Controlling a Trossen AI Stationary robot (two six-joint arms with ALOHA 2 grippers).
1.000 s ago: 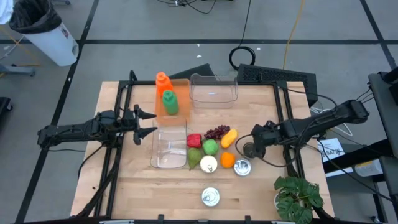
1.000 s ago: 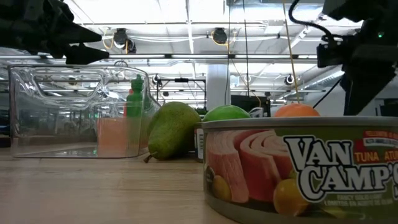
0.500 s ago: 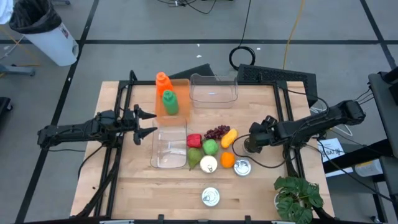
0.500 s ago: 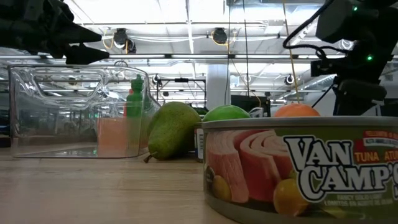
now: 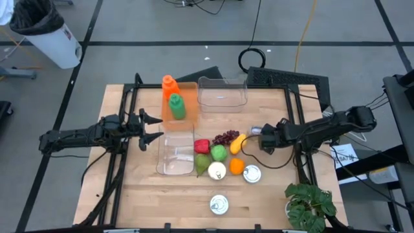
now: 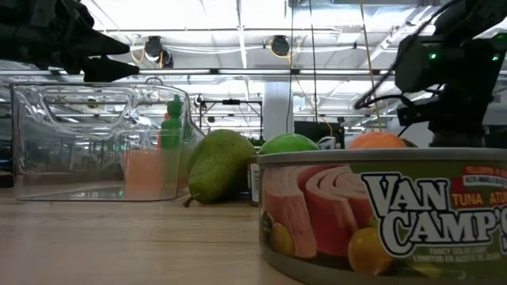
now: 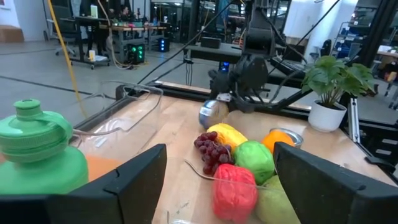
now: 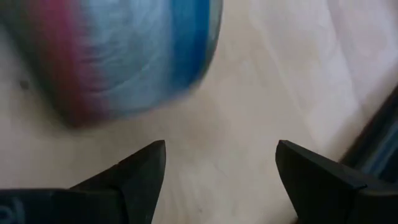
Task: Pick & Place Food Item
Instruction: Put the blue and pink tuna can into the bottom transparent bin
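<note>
A small silvery can (image 5: 257,130) with a red, white and blue label (image 8: 118,56) lies on the wood at the far-left side of my right gripper (image 5: 265,140). It also shows in the left wrist view (image 7: 211,113). The open right gripper (image 8: 221,168) is low over the table, and the can is just beyond its fingertips with bare wood between them. My left gripper (image 5: 153,128) is open and hovers left of a clear container (image 5: 176,152). Grapes (image 5: 225,137), a yellow fruit (image 5: 238,143), a red pepper (image 5: 202,145) and a green apple (image 5: 219,153) lie in a cluster mid-table.
A pear (image 5: 203,164), an orange (image 5: 237,166) and three more cans (image 5: 251,173) (image 5: 217,170) (image 5: 220,205) lie nearer the front. A second clear container (image 5: 223,92) and an orange and a green bottle (image 5: 174,105) stand at the far edge. A potted plant (image 5: 309,206) stands at the near right corner.
My right gripper has moved toward the table's far edge. The small can, which was by the gripper nearer the front, now lies farther toward the far edge, beside the yellow fruit, and it blurs in the right wrist view. The left arm has kept still.
</note>
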